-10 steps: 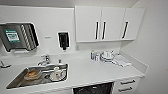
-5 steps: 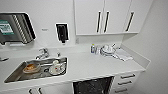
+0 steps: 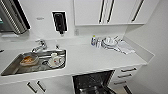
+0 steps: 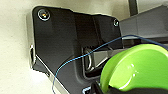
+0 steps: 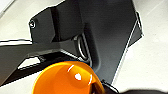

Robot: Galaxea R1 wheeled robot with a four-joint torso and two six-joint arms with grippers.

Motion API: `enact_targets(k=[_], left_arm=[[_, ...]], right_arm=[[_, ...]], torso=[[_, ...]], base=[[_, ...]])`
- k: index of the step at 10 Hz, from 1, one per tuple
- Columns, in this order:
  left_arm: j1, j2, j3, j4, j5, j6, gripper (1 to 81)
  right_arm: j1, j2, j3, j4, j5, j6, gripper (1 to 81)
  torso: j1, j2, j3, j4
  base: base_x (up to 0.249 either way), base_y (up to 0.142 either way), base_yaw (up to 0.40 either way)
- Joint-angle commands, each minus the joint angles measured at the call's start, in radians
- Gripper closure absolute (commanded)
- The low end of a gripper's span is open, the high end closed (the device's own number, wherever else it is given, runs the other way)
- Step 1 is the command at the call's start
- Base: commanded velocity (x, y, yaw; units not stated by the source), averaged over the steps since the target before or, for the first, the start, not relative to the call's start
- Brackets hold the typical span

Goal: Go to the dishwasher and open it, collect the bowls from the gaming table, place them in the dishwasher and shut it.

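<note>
The dishwasher (image 3: pixel 93 82) stands open below the white surface (image 3: pixel 82 60), right of the sink (image 3: pixel 35 62). The left end effector (image 4: pixel 105 87) apparently pinches the lime-green bowl (image 4: pixel 136 67) and the right end effector (image 5: pixel 100 87) the orange bowl (image 5: pixel 66 80). Advise a level carry and a square approach to the dishwasher.

The robot is moving closer: the sink (image 3: pixel 33 62) is sliding toward twelve o'clock and the open dishwasher (image 3: pixel 92 82) is coming in at six.

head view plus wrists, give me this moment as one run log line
place: kitchen counter | dishwasher: open | lime-green bowl: at left wrist | orange bowl: at right wrist | sink: holds dishes
</note>
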Motion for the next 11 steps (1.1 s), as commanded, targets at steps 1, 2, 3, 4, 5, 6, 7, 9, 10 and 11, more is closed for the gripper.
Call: enact_targets(k=[1,2,3,4,5,6,7,9,10,11], left_arm=[[-0.056,-0.227,0.208,0.014,-0.023,-0.025,81.1],[-0.076,-0.282,0.268,0.010,-0.023,-0.030,81.1],[-0.101,-0.319,0.312,0.008,-0.023,-0.030,81.1],[-0.125,-0.358,0.366,0.005,-0.015,-0.030,81.1],[-0.156,-0.397,0.416,0.004,-0.009,-0.030,81.1],[-0.188,-0.424,0.452,0.004,-0.006,-0.031,81.1],[-0.229,-0.445,0.486,0.004,0.035,-0.042,81.1],[-0.317,-0.453,0.530,0.002,0.129,-0.053,81.1],[-0.358,-0.456,0.558,0.002,0.173,-0.054,81.1],[-0.398,-0.457,0.573,0.002,0.201,-0.056,81.1]], right_arm=[[0.023,-0.019,0.008,0.003,-0.052,0.003,81.1],[0.023,-0.019,0.007,0.003,-0.052,0.003,81.1],[0.024,-0.018,0.007,0.003,-0.052,0.004,81.1],[0.025,-0.016,0.007,0.001,-0.052,0.003,81.1],[0.025,-0.016,0.010,0.001,-0.052,0.003,81.1],[0.026,-0.018,0.013,0.001,-0.052,0.003,81.1],[0.028,-0.016,0.014,0.001,-0.052,0.003,81.1],[0.034,-0.016,0.023,0.001,-0.052,0.001,81.1],[0.036,-0.016,0.023,0.001,-0.052,0.001,81.1],[0.034,-0.018,0.025,0.001,-0.052,0.001,81.1]], torso=[[0.000,0.000,0.001,0.000],[0.000,0.000,-0.004,0.000],[0.000,0.000,-0.002,0.000],[0.000,0.000,-0.002,0.000],[0.000,0.001,-0.002,0.000],[0.000,0.001,-0.023,0.000],[0.000,0.001,-0.078,0.000],[0.000,0.001,-0.121,0.000],[0.000,0.001,-0.147,0.000],[0.000,0.001,-0.177,0.000]], base=[[0.000,0.000,0.000],[0.000,0.000,0.000],[0.000,0.000,0.000],[0.000,0.000,0.000],[0.000,0.000,0.000],[0.000,0.000,0.000],[0.000,0.000,0.000],[0.000,0.000,0.000],[0.000,0.000,0.000],[0.000,0.000,0.000]])
